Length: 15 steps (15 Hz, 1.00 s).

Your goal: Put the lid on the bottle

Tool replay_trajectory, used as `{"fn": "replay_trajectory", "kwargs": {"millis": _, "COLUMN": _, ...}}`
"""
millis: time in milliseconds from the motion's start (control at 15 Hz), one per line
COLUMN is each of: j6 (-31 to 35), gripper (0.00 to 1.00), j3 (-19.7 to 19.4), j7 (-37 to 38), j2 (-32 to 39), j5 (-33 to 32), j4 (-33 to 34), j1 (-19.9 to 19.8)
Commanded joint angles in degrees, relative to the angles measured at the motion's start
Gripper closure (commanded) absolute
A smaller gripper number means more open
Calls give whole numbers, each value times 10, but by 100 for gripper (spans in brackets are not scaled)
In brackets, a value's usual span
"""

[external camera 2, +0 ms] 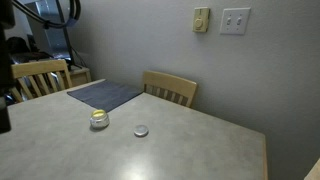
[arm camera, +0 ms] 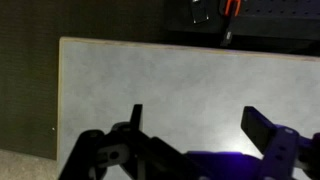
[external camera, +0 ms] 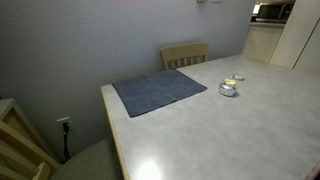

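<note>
The bottle (external camera: 228, 89) (external camera 2: 99, 119) is a small squat clear jar that stands upright on the pale table, a short way off the mat's corner. Beside it, apart from it, the lid (external camera: 239, 77) (external camera 2: 141, 130) lies flat on the table as a small pale disc. In the wrist view my gripper (arm camera: 193, 112) hangs open above bare tabletop with nothing between its dark fingers (arm camera: 136, 112). Neither the lid nor the bottle shows in the wrist view. The gripper itself is not seen in either exterior view.
A grey-blue mat (external camera: 158, 91) (external camera 2: 105, 94) lies on the table (external camera: 190, 135) (external camera 2: 200, 150) toward the wall. A wooden chair (external camera: 185, 54) (external camera 2: 170, 88) stands at the far edge, another (external camera 2: 40, 76) at the side. A dark part of the robot (external camera 2: 5, 95) rises at the frame's edge.
</note>
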Motion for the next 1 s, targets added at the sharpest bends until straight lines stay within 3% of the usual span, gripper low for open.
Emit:
{"fn": "replay_trajectory", "kwargs": {"millis": 0, "j6": -1, "gripper": 0, "j3": -1, "j7": 0, "j2": 0, "j5": 0, "j4": 1, "j1": 1}}
{"fn": "replay_trajectory", "kwargs": {"millis": 600, "j6": -1, "gripper": 0, "j3": -1, "j7": 1, "j2": 0, "j5": 0, "j4": 1, "j1": 1}}
{"fn": "replay_trajectory", "kwargs": {"millis": 933, "j6": 8, "gripper": 0, "j3": 6, "j7": -17, "j2": 87, "j5": 42, "j4": 66, "j1": 41}}
